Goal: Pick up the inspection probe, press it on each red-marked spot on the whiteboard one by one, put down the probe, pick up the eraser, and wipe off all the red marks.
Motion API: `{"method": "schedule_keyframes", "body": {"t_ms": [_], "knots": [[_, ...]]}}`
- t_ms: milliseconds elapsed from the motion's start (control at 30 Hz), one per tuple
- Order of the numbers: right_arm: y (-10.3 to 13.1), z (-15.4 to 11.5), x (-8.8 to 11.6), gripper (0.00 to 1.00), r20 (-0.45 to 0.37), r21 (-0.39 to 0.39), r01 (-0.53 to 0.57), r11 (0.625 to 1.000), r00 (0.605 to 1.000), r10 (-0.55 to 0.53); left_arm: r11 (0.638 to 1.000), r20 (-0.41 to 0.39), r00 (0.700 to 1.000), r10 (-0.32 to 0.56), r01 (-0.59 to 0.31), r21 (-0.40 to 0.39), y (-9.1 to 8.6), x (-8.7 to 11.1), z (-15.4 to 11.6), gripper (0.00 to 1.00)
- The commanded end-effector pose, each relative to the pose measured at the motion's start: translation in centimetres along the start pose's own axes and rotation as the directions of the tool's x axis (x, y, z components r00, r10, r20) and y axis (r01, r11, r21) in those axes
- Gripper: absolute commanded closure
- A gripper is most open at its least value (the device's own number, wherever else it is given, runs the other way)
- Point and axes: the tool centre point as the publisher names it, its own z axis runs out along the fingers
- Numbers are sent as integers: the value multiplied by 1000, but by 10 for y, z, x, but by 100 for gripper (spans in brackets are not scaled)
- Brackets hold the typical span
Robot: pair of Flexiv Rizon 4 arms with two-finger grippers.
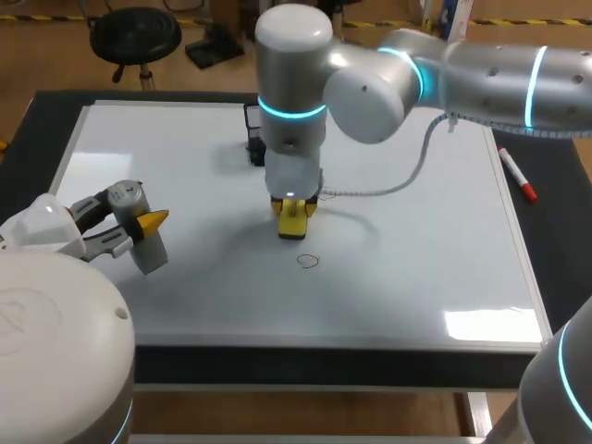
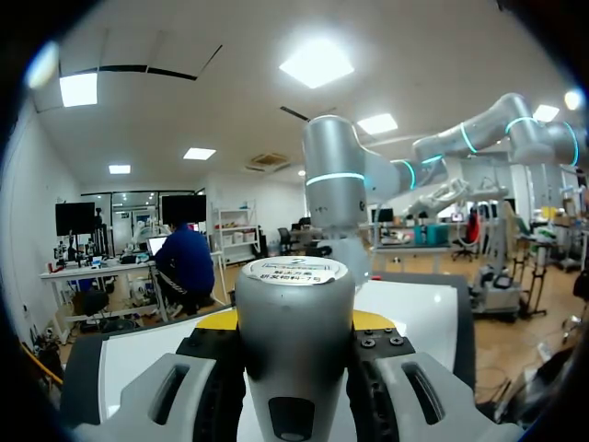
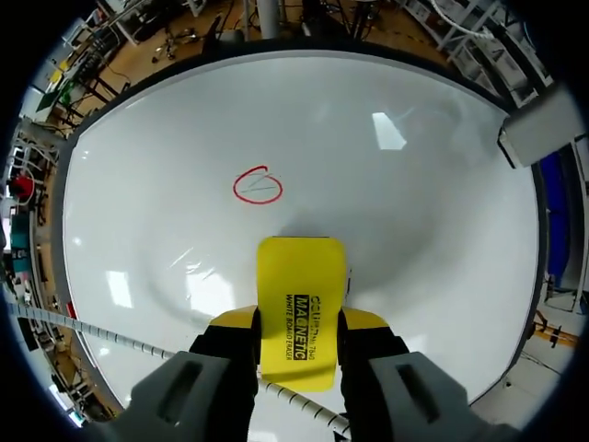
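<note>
The right claw (image 3: 296, 324) is closed on the yellow eraser (image 3: 301, 308), one finger pressing each long side. The eraser's long axis runs out along the fingers, so its free end points ahead at the red circle (image 3: 258, 185) drawn on the whiteboard (image 3: 414, 230). A clear strip of board lies between the two. From the head view, this claw (image 1: 294, 208) hangs straight down over the middle of the whiteboard (image 1: 416, 277), with the eraser (image 1: 294, 228) under it. Whether the eraser's lower end touches the board I cannot tell. The red circle (image 1: 308, 262) lies just on the near side of it. A coiled cable (image 1: 370, 192) trails from the claw to the right arm (image 1: 462, 74), which comes in from the far right. The left claw (image 1: 139, 222) is over the near left part of the board, closed on the silver probe (image 1: 148, 248). The probe is tilted, with its far end leaning left and its near end leaning right. Seen from its own wrist, the left claw (image 2: 294, 322) grips the probe (image 2: 294, 341) between its fingers, and the probe's round labelled end points up, across them. A small black block (image 1: 254, 125) sits on the far middle of the board. A red marker pen (image 1: 516, 174) lies on the table just off the board's right edge.
</note>
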Motion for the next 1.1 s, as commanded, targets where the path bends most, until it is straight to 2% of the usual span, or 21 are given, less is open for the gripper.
{"method": "schedule_keyframes", "body": {"t_ms": [33, 233, 500, 800, 1100], "knots": [[-12, -23, 21, 100, 16, 8, -39, 999, 999, 39, 1000, 3, 1000, 2, -2, 2, 0, 0, 1, 100], [-34, -36, 55, 100, 25, 37, -141, 989, 990, 140, 1000, 3, 1000, 2, -2, 2, 0, 0, 1, 100], [-59, -52, 123, 100, 45, 69, -333, 940, 943, 331, 1000, 3, 1000, 2, -2, 2, 0, 0, 1, 100], [-70, -58, 197, 100, 62, 61, -519, 853, 855, 515, 1000, 3, 1000, 2, -2, 2, 0, 0, 1, 100], [-63, -50, 259, 100, 51, 39, -661, 749, 750, 659, 1000, 3, 1000, 2, -2, 2, 0, 0, 1, 100]]}}
